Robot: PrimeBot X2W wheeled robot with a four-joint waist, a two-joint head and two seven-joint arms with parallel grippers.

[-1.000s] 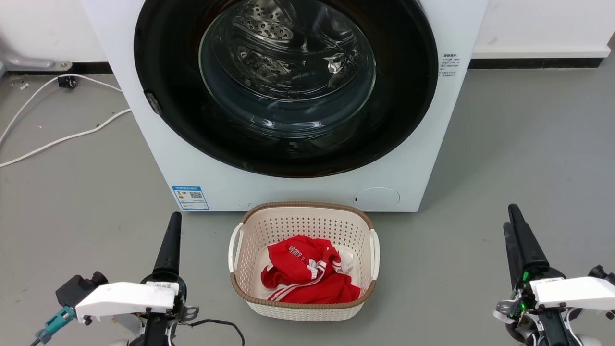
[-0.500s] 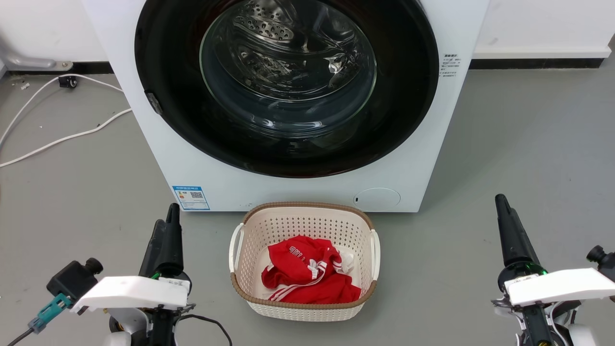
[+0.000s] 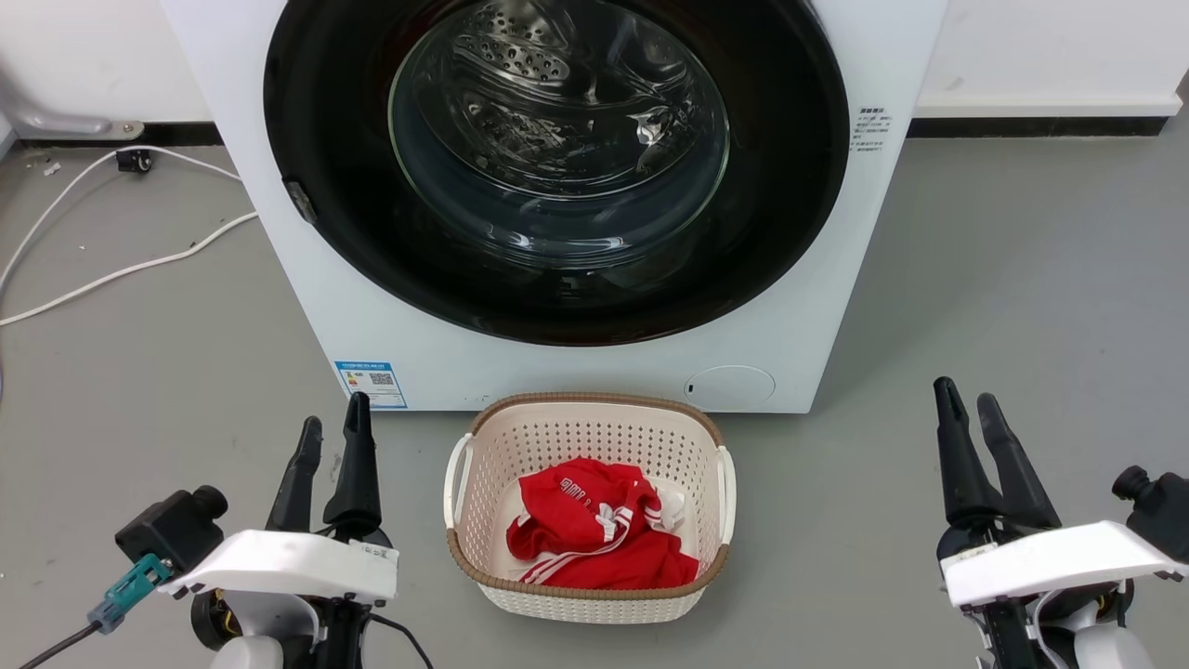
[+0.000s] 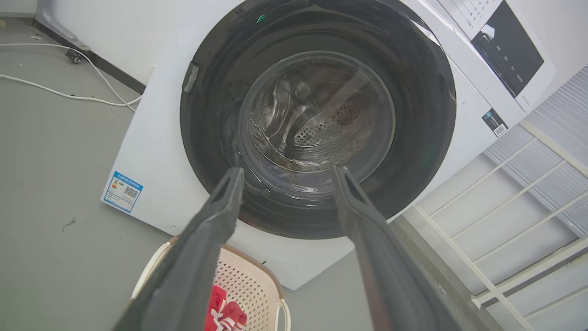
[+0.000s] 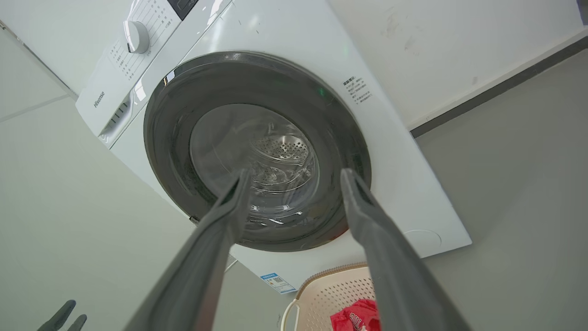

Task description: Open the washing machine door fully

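The washing machine (image 3: 576,372) is a white front-loader that stands right ahead of me. Its washing machine door (image 3: 790,186) is a glossy black ring around a clear glass bowl, and it lies flush against the front. A small grey metal piece (image 3: 298,201) sits at the door's left edge. My left gripper (image 3: 333,413) is open, low on the left and well short of the machine. My right gripper (image 3: 964,392) is open at the lower right. The left wrist view looks past my left gripper (image 4: 287,171) at the door (image 4: 427,138). The right wrist view frames the door (image 5: 170,151) behind my right gripper (image 5: 296,172).
A cream laundry basket (image 3: 585,403) with a red garment (image 3: 594,534) stands on the grey floor just before the machine, between my arms. White cables (image 3: 111,269) lie on the floor at the left. A white rack (image 4: 514,220) stands to the machine's right.
Both grippers' fingers showed as one dark spike earlier and now stand visibly apart. The right gripper has shifted a little to the left. The door has not moved.
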